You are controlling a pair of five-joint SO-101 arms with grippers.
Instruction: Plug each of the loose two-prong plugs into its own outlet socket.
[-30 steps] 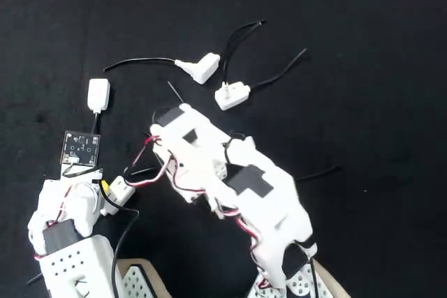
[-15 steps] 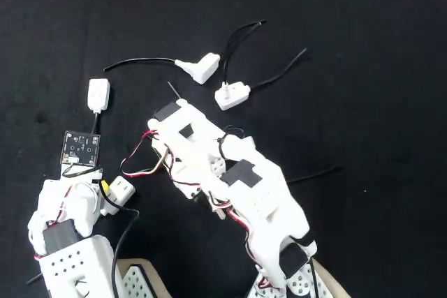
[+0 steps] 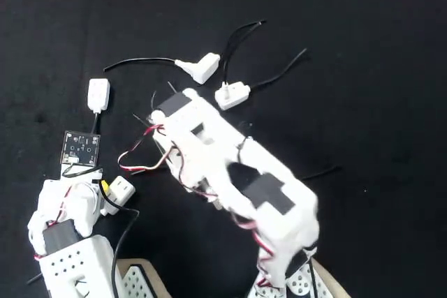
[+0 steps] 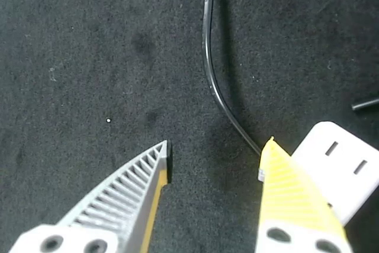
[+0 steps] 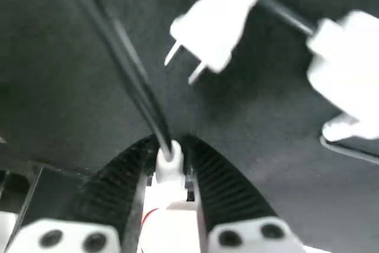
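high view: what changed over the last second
The right arm's gripper, shut on a white plug on a black cable, advanced toward the two loose white two-prong plugs. The left gripper, the white socket block beside it and those plugs stayed put.

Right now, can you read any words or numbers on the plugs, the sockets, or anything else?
No words or numbers can be read.
The plug and the socket: plain white, no print showing.
The small dark board: pale marks, too small to read.
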